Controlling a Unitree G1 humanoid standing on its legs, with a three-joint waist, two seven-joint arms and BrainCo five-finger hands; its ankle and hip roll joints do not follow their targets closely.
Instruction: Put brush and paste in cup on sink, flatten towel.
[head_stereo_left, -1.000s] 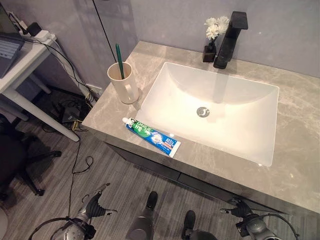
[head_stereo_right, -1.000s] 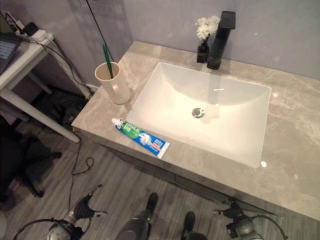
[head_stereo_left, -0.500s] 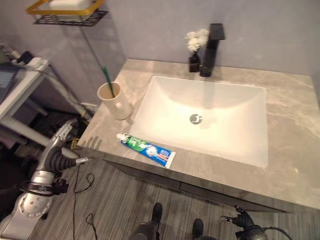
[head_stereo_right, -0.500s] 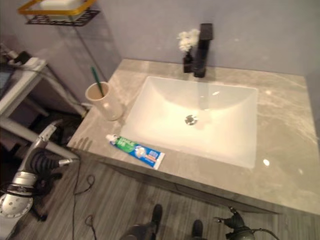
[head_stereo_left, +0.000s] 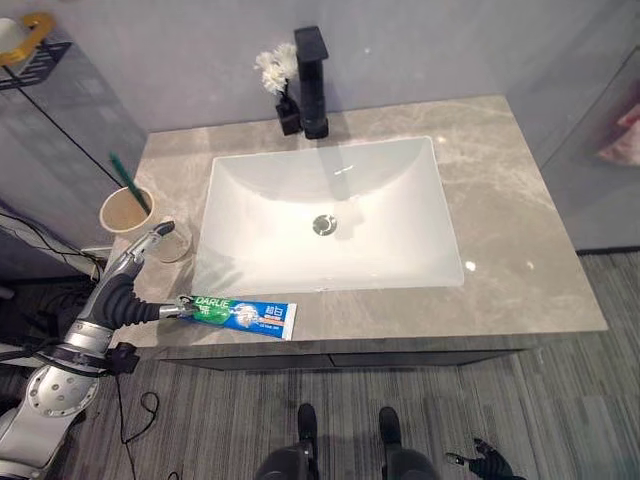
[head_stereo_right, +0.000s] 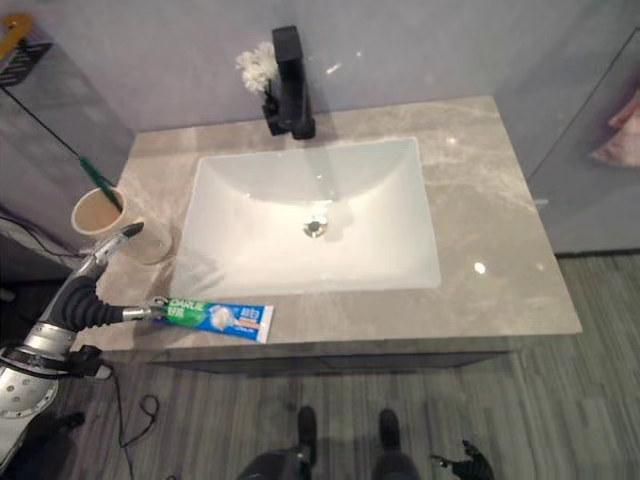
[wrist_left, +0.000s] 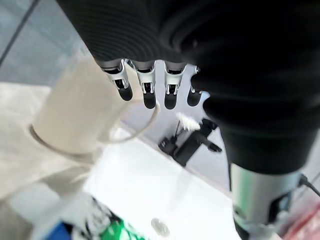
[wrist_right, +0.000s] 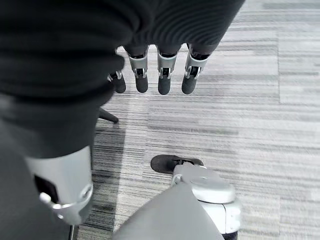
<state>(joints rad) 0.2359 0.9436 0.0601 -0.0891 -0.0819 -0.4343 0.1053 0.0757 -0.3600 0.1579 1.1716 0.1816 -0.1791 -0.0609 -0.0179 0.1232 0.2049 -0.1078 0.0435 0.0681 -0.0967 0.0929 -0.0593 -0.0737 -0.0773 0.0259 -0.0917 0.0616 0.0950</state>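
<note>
The left hand (head_stereo_left: 128, 283) stands at the front left corner of the counter (head_stereo_left: 520, 240), fingers straight and spread, thumb reaching toward the capped end of the toothpaste tube (head_stereo_left: 238, 314). The thumb tip looks to be at or just short of the cap; contact cannot be confirmed. The hand grasps nothing. In the left wrist view the fingertips (wrist_left: 147, 98) hang relaxed, with the cup ahead of them and the tube's green end below.

The right hand (wrist_right: 150, 80) hangs low over the floor, fingers relaxed and empty.

The tube lies flat on the front strip of the counter, between the sink basin (head_stereo_left: 325, 215) and the counter's front edge. Its long axis runs roughly parallel to that edge, white cap toward the robot's left and the hand, crimped blue end toward the right.

The cup (head_stereo_left: 128, 210) stands upright just behind the hand, left of the basin, with the green toothbrush (head_stereo_left: 120, 170) already in it, leaning. A pink towel can be made out at the right edge of the head views.

Risks, as judged: the tube sits near the front edge, so a sideways nudge from the thumb could roll or push it off onto the floor. The cup is close to the raised fingers; a careless lift could knock it over and spill the brush.
</note>
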